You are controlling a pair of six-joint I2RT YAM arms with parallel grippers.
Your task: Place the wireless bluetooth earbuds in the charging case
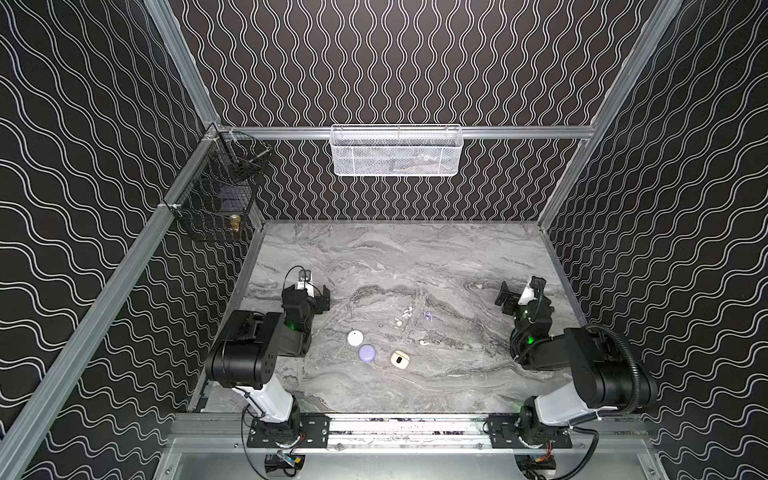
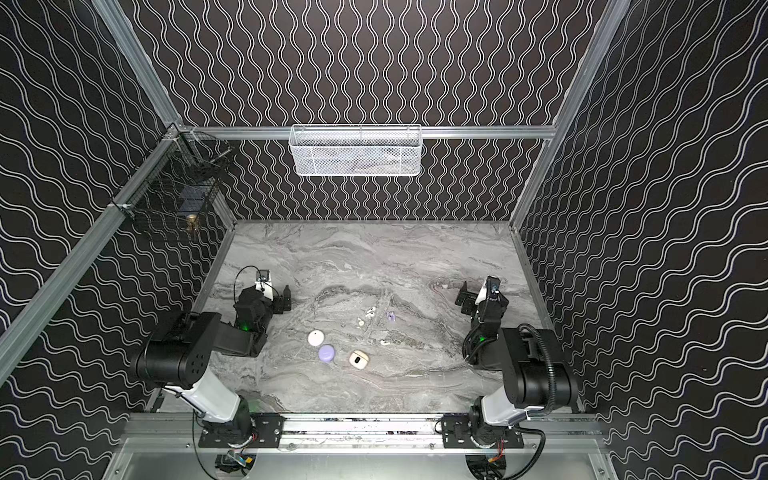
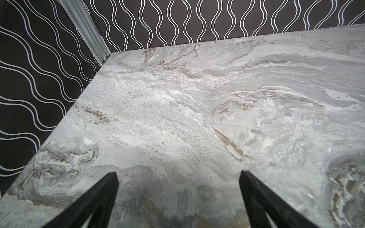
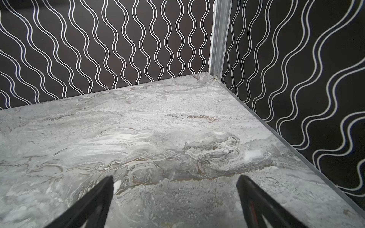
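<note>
Several tiny earbuds lie mid-table in both top views: white ones [image 1: 407, 309] [image 1: 398, 321] [image 1: 424, 343] and a lavender one [image 1: 427, 315] [image 2: 390, 316]. In front of them sit three cases: a white round case [image 1: 355, 338], a lavender round case [image 1: 367, 353] and a cream charging case [image 1: 400, 358] [image 2: 358, 358] with a dark patch on top. My left gripper [image 1: 324, 298] [image 3: 178, 175] hangs open at the table's left, well away from them. My right gripper [image 1: 505, 300] [image 4: 175, 178] hangs open at the right. Both wrist views show only bare marble between the fingers.
The grey marble tabletop [image 1: 415, 257] is walled in by dark wavy-patterned panels. A white mesh basket [image 1: 395, 151] hangs on the back rail. A black wire basket [image 1: 216, 199] hangs on the left wall above the table's far left corner.
</note>
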